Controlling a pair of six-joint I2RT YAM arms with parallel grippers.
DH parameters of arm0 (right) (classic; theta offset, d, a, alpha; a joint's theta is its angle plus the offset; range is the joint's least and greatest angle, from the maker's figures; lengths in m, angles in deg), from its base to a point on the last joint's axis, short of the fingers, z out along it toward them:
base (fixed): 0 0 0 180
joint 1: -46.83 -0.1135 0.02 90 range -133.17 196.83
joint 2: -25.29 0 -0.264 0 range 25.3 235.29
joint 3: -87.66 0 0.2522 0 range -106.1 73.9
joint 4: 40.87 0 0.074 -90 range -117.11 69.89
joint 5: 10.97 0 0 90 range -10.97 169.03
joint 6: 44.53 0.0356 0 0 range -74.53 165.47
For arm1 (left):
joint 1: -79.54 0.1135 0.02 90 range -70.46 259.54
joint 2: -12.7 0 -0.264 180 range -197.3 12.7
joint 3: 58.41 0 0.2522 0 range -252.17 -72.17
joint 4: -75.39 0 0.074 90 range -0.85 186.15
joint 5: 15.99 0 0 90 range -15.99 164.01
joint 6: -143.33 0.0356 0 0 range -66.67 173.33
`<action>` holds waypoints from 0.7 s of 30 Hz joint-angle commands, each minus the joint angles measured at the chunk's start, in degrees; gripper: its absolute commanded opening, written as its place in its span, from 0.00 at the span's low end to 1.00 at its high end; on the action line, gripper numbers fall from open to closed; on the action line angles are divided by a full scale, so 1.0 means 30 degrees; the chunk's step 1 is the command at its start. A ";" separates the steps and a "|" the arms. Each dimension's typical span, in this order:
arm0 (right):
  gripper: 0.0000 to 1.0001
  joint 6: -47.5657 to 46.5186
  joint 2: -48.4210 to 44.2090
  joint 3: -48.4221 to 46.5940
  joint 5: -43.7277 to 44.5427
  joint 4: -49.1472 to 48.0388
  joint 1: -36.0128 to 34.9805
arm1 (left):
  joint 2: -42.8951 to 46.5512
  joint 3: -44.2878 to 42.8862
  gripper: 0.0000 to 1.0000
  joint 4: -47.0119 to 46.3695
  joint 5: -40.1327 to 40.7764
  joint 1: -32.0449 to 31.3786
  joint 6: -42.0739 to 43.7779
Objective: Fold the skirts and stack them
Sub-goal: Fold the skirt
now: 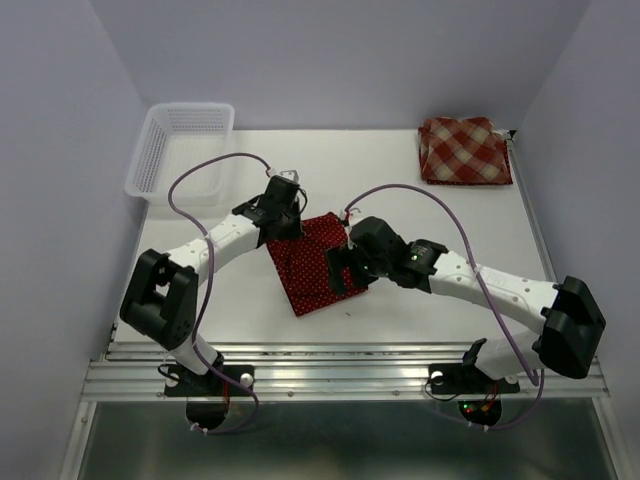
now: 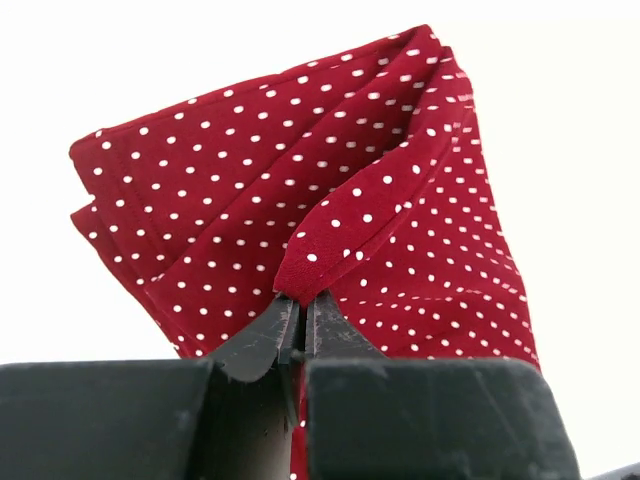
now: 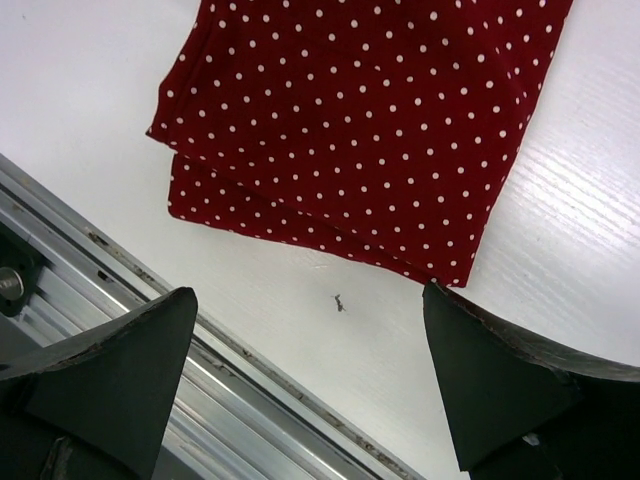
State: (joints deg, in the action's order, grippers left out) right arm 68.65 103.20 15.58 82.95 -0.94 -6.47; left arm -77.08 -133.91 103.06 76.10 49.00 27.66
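Observation:
A dark red polka-dot skirt (image 1: 312,262) lies folded on the white table's middle. My left gripper (image 1: 286,218) is shut on a pinched fold at its far edge; the left wrist view shows the cloth (image 2: 300,200) rising from the closed fingertips (image 2: 262,335). My right gripper (image 1: 340,268) is open and empty, hovering over the skirt's near right corner; in the right wrist view the skirt (image 3: 360,120) lies beyond the spread fingers (image 3: 120,350). A red-and-tan plaid skirt (image 1: 464,150) lies folded at the far right. No second polka-dot skirt shows as a separate piece.
A white mesh basket (image 1: 183,148) stands at the table's far left corner. The metal rail (image 1: 340,368) runs along the table's near edge, also seen in the right wrist view (image 3: 150,300). A small dark speck (image 3: 340,300) lies on the table.

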 commanded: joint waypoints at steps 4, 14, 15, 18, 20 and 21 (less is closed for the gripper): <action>1.00 -0.0461 0.0981 -0.0129 -0.0165 -0.0989 -0.0134 | -0.2181 -0.0486 0.03 0.1719 0.2231 0.0543 -0.1373; 1.00 -0.0519 0.1774 -0.0772 -0.0164 -0.1254 -0.0134 | -0.3244 -0.1804 0.53 0.2659 0.2616 0.0719 -0.1668; 1.00 -0.0548 0.1745 -0.0860 -0.0165 -0.1370 -0.0134 | -0.2919 -0.1834 0.58 0.2687 0.2615 0.0719 -0.1668; 1.00 -0.0549 0.1774 -0.1211 -0.0427 -0.1838 -0.0134 | -0.1922 -0.2506 0.87 0.3474 0.3082 0.0719 -0.1785; 1.00 -0.0286 0.1803 -0.1242 -0.0400 -0.2541 -0.0134 | -0.1279 -0.3062 0.99 0.3740 0.3433 0.0719 -0.1960; 1.00 -0.0082 0.1833 -0.1242 0.0035 -0.2717 -0.0134 | -0.1130 -0.3209 0.99 0.3887 0.3493 0.0690 -0.2019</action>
State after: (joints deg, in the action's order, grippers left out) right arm 67.78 108.67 14.81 82.21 -3.23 -6.47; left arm -86.81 -138.91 111.98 83.80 50.79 22.20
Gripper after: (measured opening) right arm 0.998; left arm 0.972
